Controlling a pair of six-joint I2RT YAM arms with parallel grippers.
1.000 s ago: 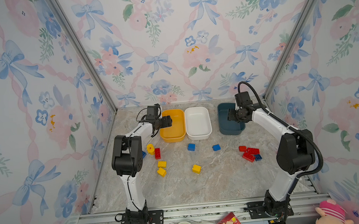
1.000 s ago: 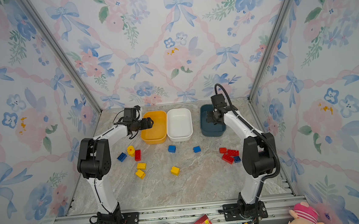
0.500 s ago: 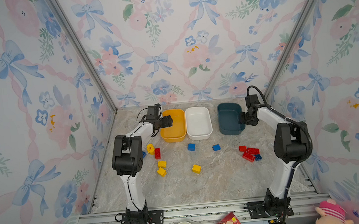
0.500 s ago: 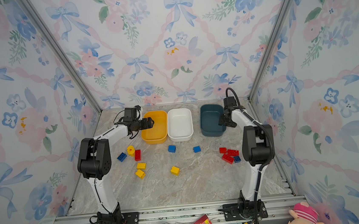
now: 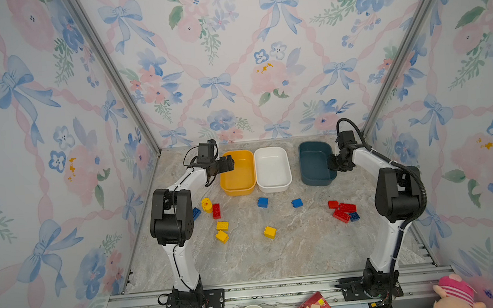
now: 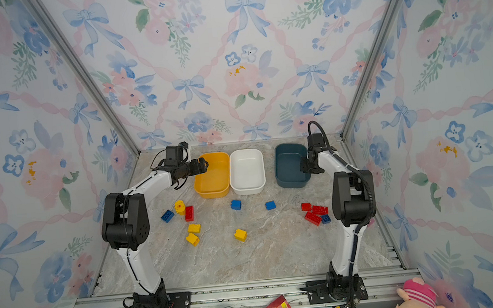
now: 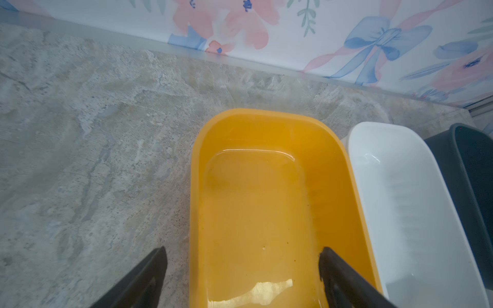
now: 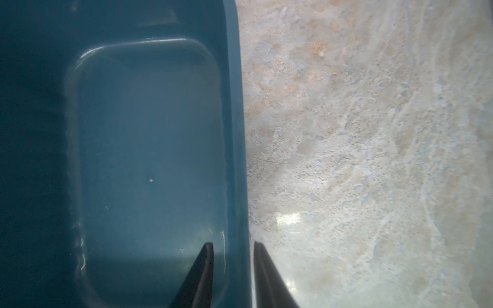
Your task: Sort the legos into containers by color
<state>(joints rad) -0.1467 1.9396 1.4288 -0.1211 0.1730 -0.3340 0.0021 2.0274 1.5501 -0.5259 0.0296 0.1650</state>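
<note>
Right fingers [image 8: 202, 274] have crossed to the right-hand wall of the teal tub [image 5: 313, 164] and pinch it narrowly; left fingers [image 7: 144, 280] gape astride the wall of the yellow tub [image 7: 196, 186]; pulling may tip either.

A: tool [image 8: 233, 244] state?
B: fingers [image 8: 205, 266] close together, straddling teal tub [image 8: 149, 133] wall, one inside, one outside. Can't tell if they're pinching it.
A: beyond the outside finger?
B: marble table [image 8: 373, 133], bright glare patch nearby.
</note>
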